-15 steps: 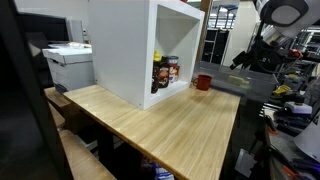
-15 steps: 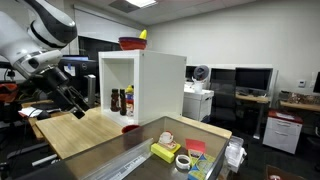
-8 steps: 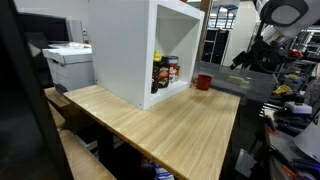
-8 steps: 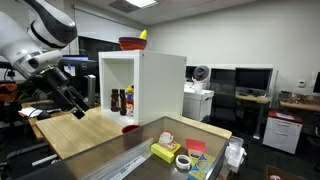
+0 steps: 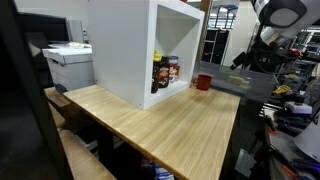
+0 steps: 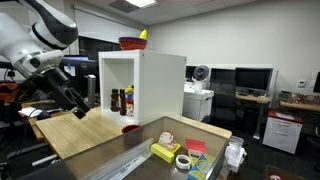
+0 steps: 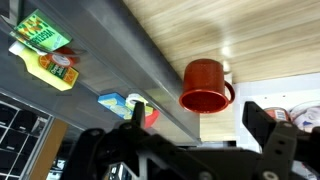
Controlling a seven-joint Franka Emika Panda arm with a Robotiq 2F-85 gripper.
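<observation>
1. Claw (image 7: 200,135): wrist view; fingers dark and blurred, body cut off by the bottom edge.
2. Red mug (image 5: 203,82): handle too small to make out in an exterior view.
3. Bottles (image 5: 165,71): inside the white cabinet (image 5: 120,50); labels too small to read in both exterior views.
4. Packets (image 7: 45,42): wrist view; print blurred.
5. Desk (image 5: 170,125): near end cut off by the bottom edge.

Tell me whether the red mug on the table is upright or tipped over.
Upright: the red mug stands on its base on the wooden table beside the white cabinet, its mouth facing up.
</observation>
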